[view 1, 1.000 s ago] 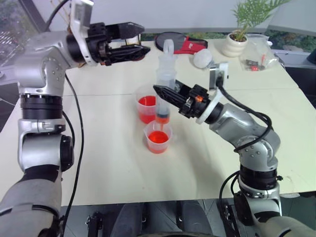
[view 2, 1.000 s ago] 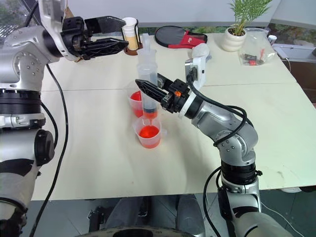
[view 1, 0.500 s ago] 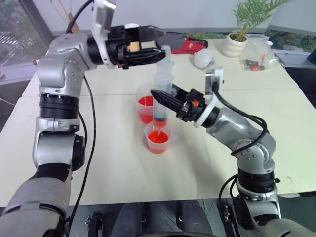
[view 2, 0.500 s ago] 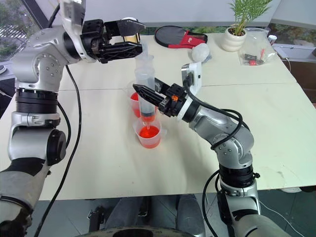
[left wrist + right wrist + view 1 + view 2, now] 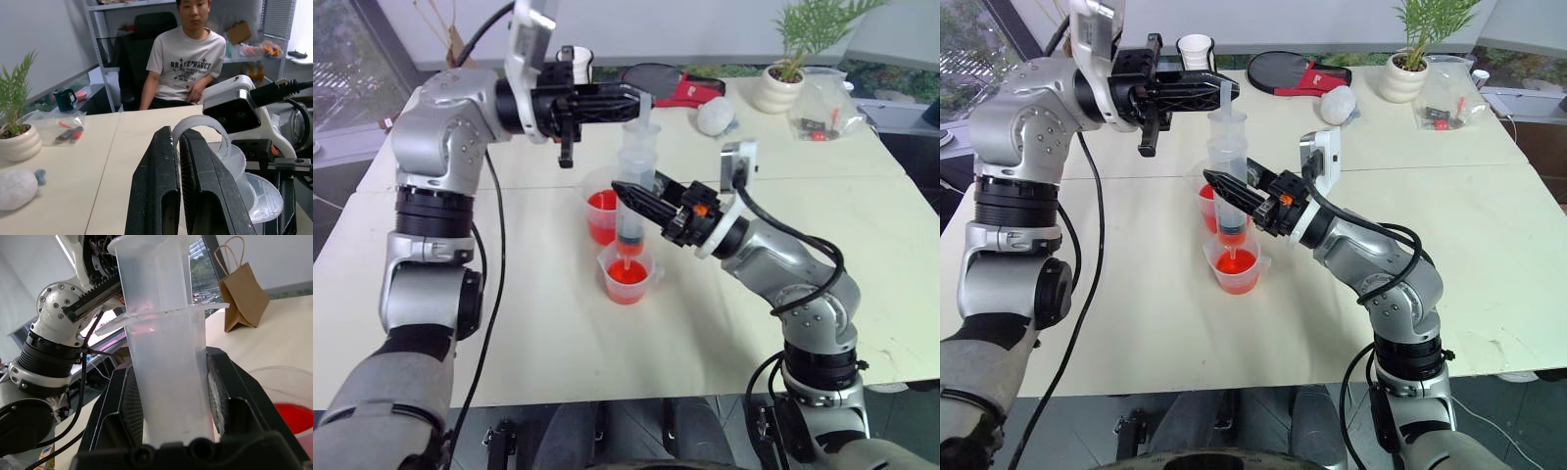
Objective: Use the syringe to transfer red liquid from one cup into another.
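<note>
Discharge looks in hand: right gripper (image 5: 1234, 186) clamps the syringe (image 5: 1228, 176) barrel upright, tip over the shorter cup (image 5: 1236, 264), while left gripper (image 5: 631, 97) is pinched onto the plunger's top ring, needing a steady downward push.

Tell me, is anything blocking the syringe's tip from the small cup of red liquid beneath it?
Nothing visible does. The syringe, clamped upright in the right tool, hangs with its tip right over the shorter cup's open mouth. The left tool pinches the plunger ring on top, well above that path.
</note>
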Controlling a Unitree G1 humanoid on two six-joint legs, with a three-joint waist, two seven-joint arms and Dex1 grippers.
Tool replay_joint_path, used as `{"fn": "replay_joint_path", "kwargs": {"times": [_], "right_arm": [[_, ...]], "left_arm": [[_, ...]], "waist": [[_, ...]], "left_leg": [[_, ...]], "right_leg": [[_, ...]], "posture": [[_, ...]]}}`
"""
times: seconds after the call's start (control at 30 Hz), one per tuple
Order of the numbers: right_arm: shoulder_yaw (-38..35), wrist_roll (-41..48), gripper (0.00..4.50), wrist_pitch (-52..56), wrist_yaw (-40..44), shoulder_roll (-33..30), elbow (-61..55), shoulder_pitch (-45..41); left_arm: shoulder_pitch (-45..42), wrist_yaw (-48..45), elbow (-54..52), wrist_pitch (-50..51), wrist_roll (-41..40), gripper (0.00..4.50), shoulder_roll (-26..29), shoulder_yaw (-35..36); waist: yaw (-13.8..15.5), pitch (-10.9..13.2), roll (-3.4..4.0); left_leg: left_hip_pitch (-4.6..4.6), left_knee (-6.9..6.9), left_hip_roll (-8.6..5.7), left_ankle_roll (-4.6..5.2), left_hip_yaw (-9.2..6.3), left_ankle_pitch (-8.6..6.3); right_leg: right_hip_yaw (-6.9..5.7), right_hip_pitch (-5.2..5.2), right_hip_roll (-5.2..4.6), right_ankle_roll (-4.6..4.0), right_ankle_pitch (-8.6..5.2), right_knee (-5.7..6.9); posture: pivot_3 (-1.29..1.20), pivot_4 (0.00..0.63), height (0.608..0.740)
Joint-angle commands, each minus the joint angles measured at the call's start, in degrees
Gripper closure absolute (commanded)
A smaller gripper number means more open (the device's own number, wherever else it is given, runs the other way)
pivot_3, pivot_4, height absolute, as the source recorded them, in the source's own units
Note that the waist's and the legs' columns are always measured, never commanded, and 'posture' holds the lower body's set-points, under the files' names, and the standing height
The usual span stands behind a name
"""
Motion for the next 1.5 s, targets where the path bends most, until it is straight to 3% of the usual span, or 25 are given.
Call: {"fn": "replay_joint_path", "kwargs": {"times": [0.03, 0.6, 1.0, 1.1, 1.23, 1.4, 1.5], "right_arm": [[-1.34, -1.13, 3.09, -2.23, 0.68, -1.51, -1.42, -3.02], [-3.74, 0.51, 3.09, -1.92, 0.30, -3.04, -1.46, -7.44], [-3.88, 1.36, 3.09, -1.51, -0.45, -2.92, -1.63, -8.07], [-4.03, 2.09, 3.09, -1.14, -0.94, -2.85, -1.87, -8.21], [-4.49, 3.48, 3.09, -0.37, -1.90, -3.03, -2.63, -8.42], [-8.69, 8.17, 3.09, 1.55, -4.72, -3.41, -1.13, -10.34], [-16.33, 16.95, 3.09, 4.87, -10.83, -5.57, 6.90, -17.81]], "left_arm": [[2.33, 1.33, -4.09, 1.40, -1.79, 4.46, -1.64, -0.58], [9.41, 3.29, -8.49, 2.77, -1.86, 4.46, -3.48, -3.74], [8.87, 4.46, -3.97, 3.13, -2.27, 4.46, -4.07, -1.93], [6.11, 4.63, 0.02, 4.81, -4.15, 3.53, -2.43, 1.79], [5.21, 3.67, 4.55, 6.39, -5.75, 1.70, 3.07, 6.36], [6.11, 5.40, 8.84, 9.96, -8.39, 1.70, 10.61, 13.16], [12.35, 4.40, 0.15, 11.53, -7.13, 1.70, 14.51, 10.80]], "waist": [[0.10, 0.00, 0.00], [0.11, 0.00, 0.00], [0.13, 0.00, 0.00], [0.07, 0.00, 0.00], [-0.26, 0.00, 0.00], [-0.28, 0.00, 0.00], [-0.16, 0.01, 0.00]], "left_leg": [[0.00, 0.00, 0.00, 0.00, 0.00, 0.00], [0.00, 0.01, 0.01, 0.00, -0.01, 0.00], [0.00, 0.01, 0.00, 0.00, -0.01, 0.00], [0.00, 0.02, 0.00, 0.00, -0.01, 0.00], [0.02, 0.00, 0.03, 0.00, -0.01, 0.00], [0.02, -0.06, 0.10, 0.00, -0.03, 0.00], [0.02, -0.04, 0.09, 0.00, 0.00, 0.00]], "right_leg": [[0.00, 0.00, 0.00, 0.00, 0.00, 0.00], [0.00, 0.01, 0.00, 0.00, 0.00, -0.02], [0.00, 0.02, 0.00, 0.00, 0.00, -0.02], [0.00, 0.02, 0.00, 0.00, 0.00, -0.02], [0.00, 0.00, 0.04, 0.00, 0.00, -0.02], [0.00, -0.03, 0.12, -0.01, 0.00, -0.02], [0.03, -0.02, 0.09, -0.01, 0.00, -0.03]], "posture": [[0.00, 0.150, 0.740], [0.00, 0.150, 0.740], [0.00, 0.150, 0.740], [0.00, 0.150, 0.740], [0.00, 0.150, 0.740], [0.00, 0.150, 0.740], [0.00, 0.150, 0.740]]}}
